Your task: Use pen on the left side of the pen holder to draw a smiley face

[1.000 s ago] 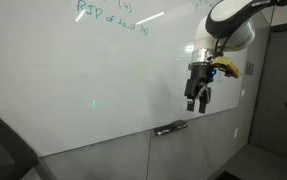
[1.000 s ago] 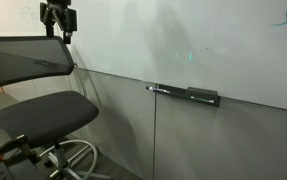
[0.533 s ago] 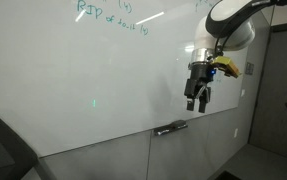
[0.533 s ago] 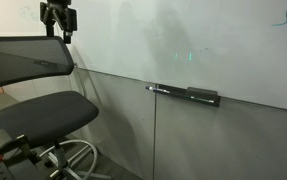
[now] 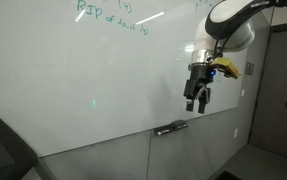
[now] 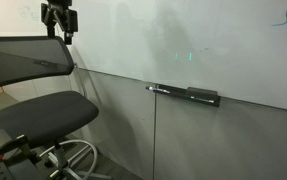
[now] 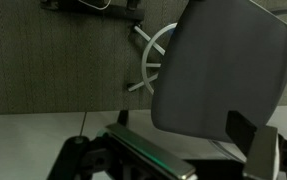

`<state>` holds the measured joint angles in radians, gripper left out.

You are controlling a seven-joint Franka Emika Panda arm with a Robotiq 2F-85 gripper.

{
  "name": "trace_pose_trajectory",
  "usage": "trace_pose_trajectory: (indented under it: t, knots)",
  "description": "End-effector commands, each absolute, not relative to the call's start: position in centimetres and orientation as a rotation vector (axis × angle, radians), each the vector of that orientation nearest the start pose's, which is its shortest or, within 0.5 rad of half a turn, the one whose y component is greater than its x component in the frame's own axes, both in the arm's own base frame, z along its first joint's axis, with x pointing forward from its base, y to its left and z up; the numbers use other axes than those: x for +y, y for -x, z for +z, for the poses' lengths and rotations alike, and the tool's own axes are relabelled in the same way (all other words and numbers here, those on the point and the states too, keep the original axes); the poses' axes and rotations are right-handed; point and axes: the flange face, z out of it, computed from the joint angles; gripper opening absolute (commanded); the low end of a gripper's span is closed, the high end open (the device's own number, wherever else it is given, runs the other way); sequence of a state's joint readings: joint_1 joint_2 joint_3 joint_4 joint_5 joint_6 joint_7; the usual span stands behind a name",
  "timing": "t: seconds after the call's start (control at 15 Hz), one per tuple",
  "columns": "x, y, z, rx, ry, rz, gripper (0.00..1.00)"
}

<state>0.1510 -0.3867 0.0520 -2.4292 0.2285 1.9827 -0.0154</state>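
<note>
While the claw (image 5: 196, 99) hangs spread and empty before the whiteboard (image 5: 83, 80), fingertips (image 7: 266, 150) visible at the wrist view's bottom, pen holder (image 6: 204, 96) well apart at the board's lower edge, slim pen (image 6: 163, 89) at its end, details too small, chair (image 7: 228, 70) filling the wrist view.

We look at a whiteboard (image 5: 73, 90) bearing green handwriting (image 5: 111, 14) near its top edge, mounted above a grey wall panel (image 5: 133, 155). In an exterior view, a grey office chair (image 6: 45, 115) stands before the board, its wheeled base (image 6: 71, 158) below.
</note>
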Motion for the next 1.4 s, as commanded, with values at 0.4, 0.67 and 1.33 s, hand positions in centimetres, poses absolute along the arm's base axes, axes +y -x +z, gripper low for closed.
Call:
trace_pose_trajectory:
  t: [0.4,0.67,1.33]
  knots:
    - [6.9,-51.6,42.6,0.124,2.921,-0.111,1.00]
    - [7.8,-57.2,41.7,0.243,2.824,-0.112,1.00]
    - [5.0,-64.2,33.5,0.836,2.878,-0.181,1.00]
